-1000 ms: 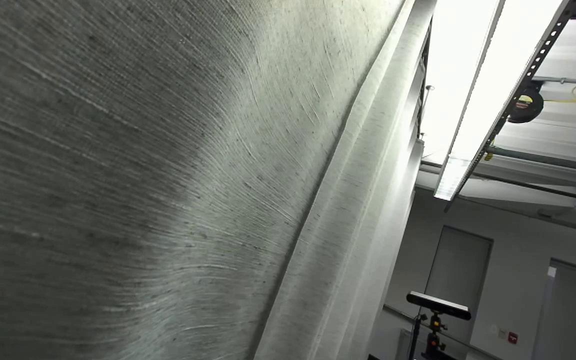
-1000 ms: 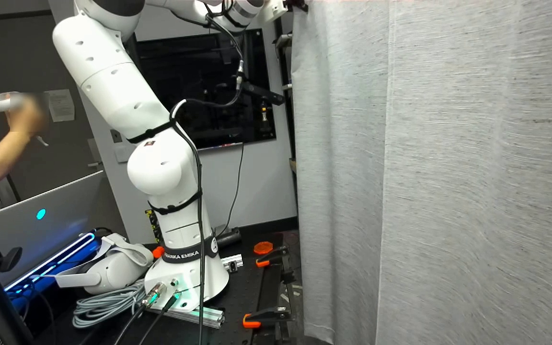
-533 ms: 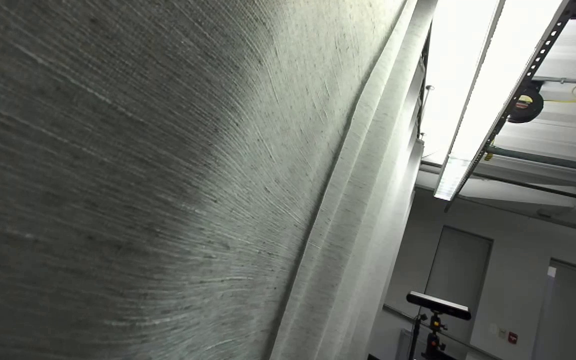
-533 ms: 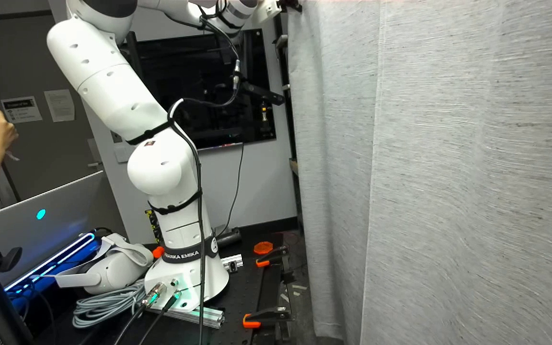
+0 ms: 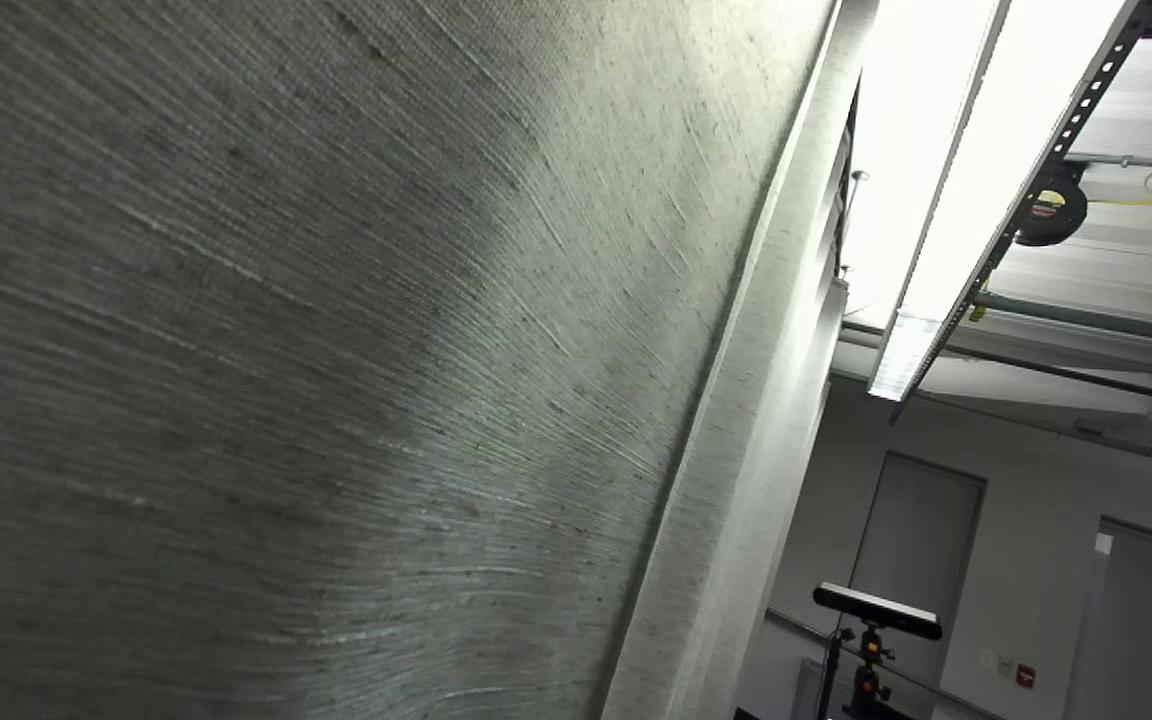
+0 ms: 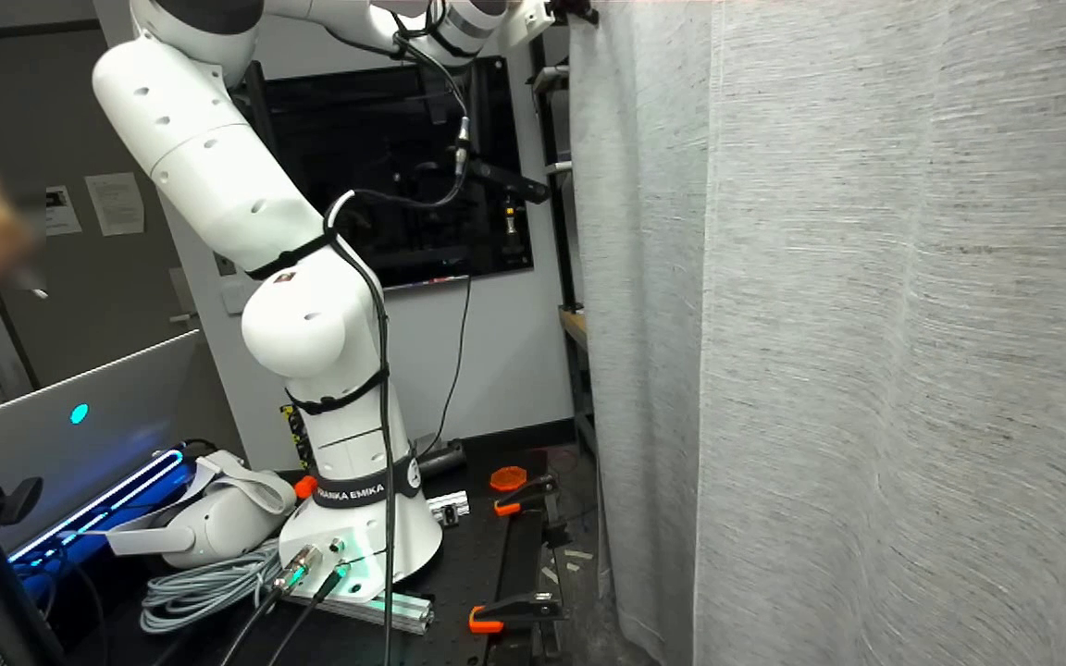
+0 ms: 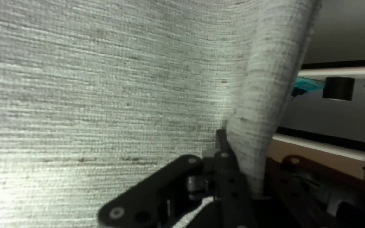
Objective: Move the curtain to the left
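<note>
Nearest, in the wrist view, our gripper [image 7: 245,155] pinches a fold at the visible edge of the curtain [image 7: 122,95], likely so that it all follows a leftward pull. In an exterior view we see the curtain hanging near right, the arm [image 6: 292,328] farther left, a dark screen [image 6: 376,139] beyond.

curtain [image 5: 536,400], in an exterior view — spans left and centre, folds slanting along its right side, left part in shadow | ceiling light [image 5: 986,170] — lit, upper right | bar-shaped device [image 5: 876,608] on mount [image 5: 871,650], lower right | red wall box [image 5: 1025,676] behind
</note>
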Tool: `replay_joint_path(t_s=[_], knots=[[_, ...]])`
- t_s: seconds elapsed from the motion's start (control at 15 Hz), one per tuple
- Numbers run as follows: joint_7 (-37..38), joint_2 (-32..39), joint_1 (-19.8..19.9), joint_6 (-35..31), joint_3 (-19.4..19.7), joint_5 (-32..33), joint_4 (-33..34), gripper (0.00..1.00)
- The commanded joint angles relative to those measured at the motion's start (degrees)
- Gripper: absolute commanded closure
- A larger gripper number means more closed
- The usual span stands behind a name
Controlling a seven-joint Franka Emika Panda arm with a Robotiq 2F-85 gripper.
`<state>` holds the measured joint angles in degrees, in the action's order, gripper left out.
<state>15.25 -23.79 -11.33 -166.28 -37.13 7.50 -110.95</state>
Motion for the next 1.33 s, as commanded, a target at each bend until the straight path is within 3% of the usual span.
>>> replay_joint_path(t_s=[0.0, 0.47, 0.8, 0.87, 1.27], knots=[[-0.68, 3.38, -0.07, 0.91, -2.23, 0.27, -4.69, 0.99], [-0.84, 6.67, 2.49, -0.40, -1.14, 1.00, -4.14, 0.99], [0.23, 7.08, 5.98, -1.03, -2.41, 1.86, -4.18, 0.99], [-0.63, 4.60, 6.03, -2.63, 0.62, 0.42, 0.33, 0.99], [-0.62, 4.36, 6.40, -3.41, 0.99, 0.41, 0.65, 0.96]])
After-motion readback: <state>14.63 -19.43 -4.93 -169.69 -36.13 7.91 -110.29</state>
